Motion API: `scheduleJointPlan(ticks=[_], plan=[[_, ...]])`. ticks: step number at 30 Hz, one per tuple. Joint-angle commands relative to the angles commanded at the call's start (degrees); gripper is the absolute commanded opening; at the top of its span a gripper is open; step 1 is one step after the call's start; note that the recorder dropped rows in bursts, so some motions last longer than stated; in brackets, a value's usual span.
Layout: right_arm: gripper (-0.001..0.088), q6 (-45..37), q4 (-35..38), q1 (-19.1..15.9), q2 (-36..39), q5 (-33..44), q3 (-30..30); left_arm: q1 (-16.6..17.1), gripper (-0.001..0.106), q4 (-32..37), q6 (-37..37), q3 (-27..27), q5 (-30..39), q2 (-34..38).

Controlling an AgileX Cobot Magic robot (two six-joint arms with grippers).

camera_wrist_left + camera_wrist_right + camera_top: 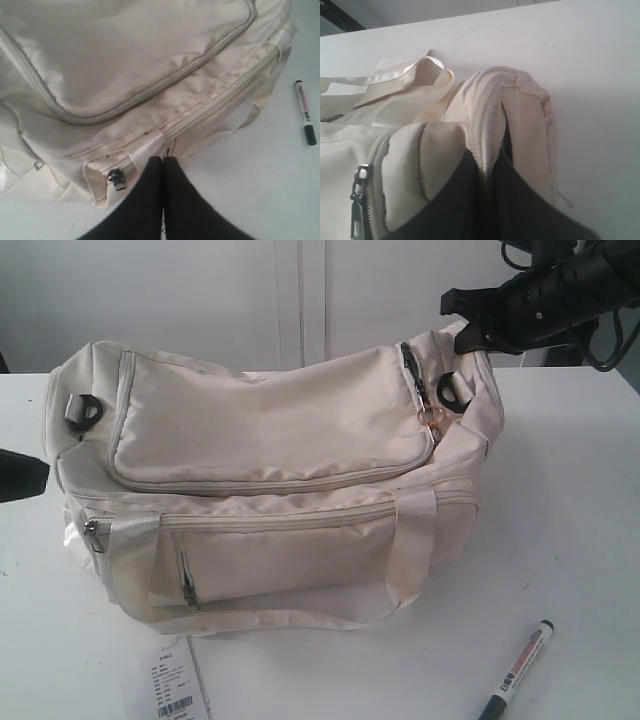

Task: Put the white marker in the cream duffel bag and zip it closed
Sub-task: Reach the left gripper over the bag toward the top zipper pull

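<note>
The cream duffel bag (270, 430) lies on the white table (580, 490), with its long side toward the exterior camera; its front pocket and one webbing handle (410, 550) face that camera, and the handle hangs down to the table. The gold ring zip pull (435, 418) sits at the right end of the top flap, beside a black buckle (450, 390); whether the top zip is fully closed, I cannot tell.

The white marker (518, 670) is not in the bag; it lies flat on the table in front of the bag's right end, well apart from it, and nothing touches it. In the left wrist view it is seen also, beyond the corner of the bag.

The right gripper (487, 160) is at the top of the bag's right end; its two dark fingers are closed tightly on a raised fold of the cream fabric with the zip edge, so it pinches the bag itself.

The left gripper (162, 159) is high near the bag's left front corner; its fingers are pressed together with nothing visible between them; in its wrist view the tips appear just beside the webbing strap and near a small metal zip pull (116, 179).

A white paper tag (175, 690) with a barcode lies on the table in front of the bag.
</note>
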Motion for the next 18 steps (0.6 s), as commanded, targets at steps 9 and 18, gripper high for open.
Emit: scheduleJointPlan(ticks=[9,18], plan=[[0.0000,0.0,0.0,0.0,0.0,0.0,0.0,-0.2,0.000,-8.2,5.9,-0.1,1.2,3.7],[0.0000,0.0,0.0,0.0,0.0,0.0,0.0,-7.5,0.000,-8.8,6.6,-3.4,-2.5,7.7]])
